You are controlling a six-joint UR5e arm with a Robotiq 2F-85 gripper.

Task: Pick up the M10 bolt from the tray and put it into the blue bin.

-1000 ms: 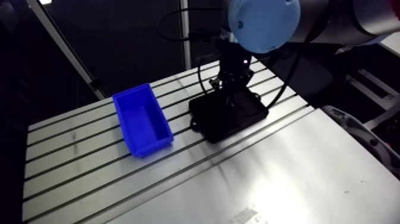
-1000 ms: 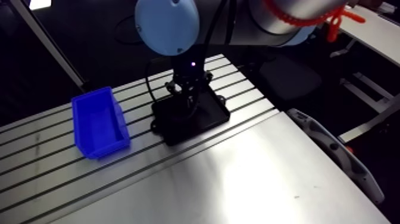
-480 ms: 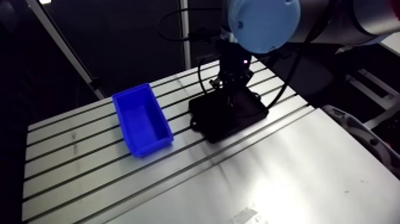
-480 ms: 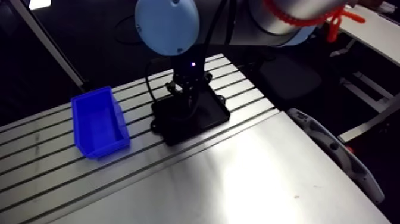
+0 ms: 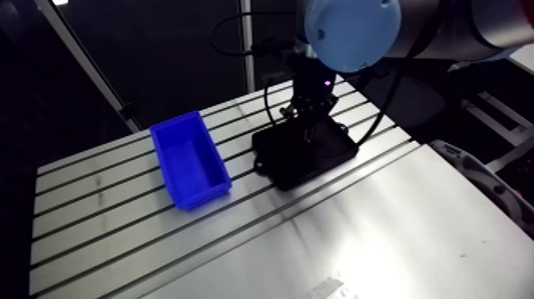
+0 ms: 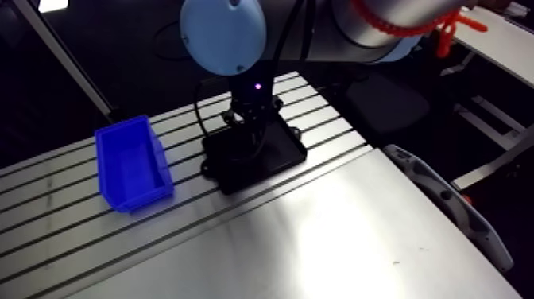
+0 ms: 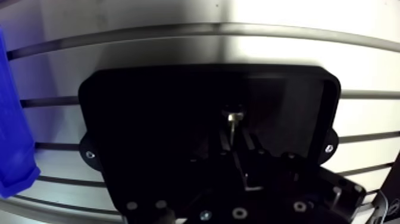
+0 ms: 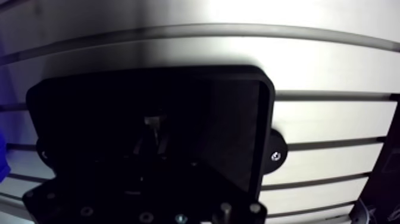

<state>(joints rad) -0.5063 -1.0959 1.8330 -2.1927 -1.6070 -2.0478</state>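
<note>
The black tray [image 7: 149,119] lies on the slotted table, and my gripper [image 7: 234,142] is down inside it. A small metal M10 bolt [image 7: 231,119] stands between the two dark fingers, head ahead of the tips, shank pinched between them. The fingers sit close together on the shank, so the gripper is shut on the bolt. In the arm view the gripper [image 5: 308,131] hangs over the tray [image 5: 280,170], hiding the bolt there. The blue bin [image 5: 191,159] stands empty a short way left of the tray; its corner [image 7: 12,143] shows beside the tray in the wrist view.
The slotted aluminium table [image 5: 238,238] stretches wide to the left of the tray. A grey curved part [image 5: 485,179] lies off the table's right edge. A slanted metal post [image 5: 87,67] rises behind the bin.
</note>
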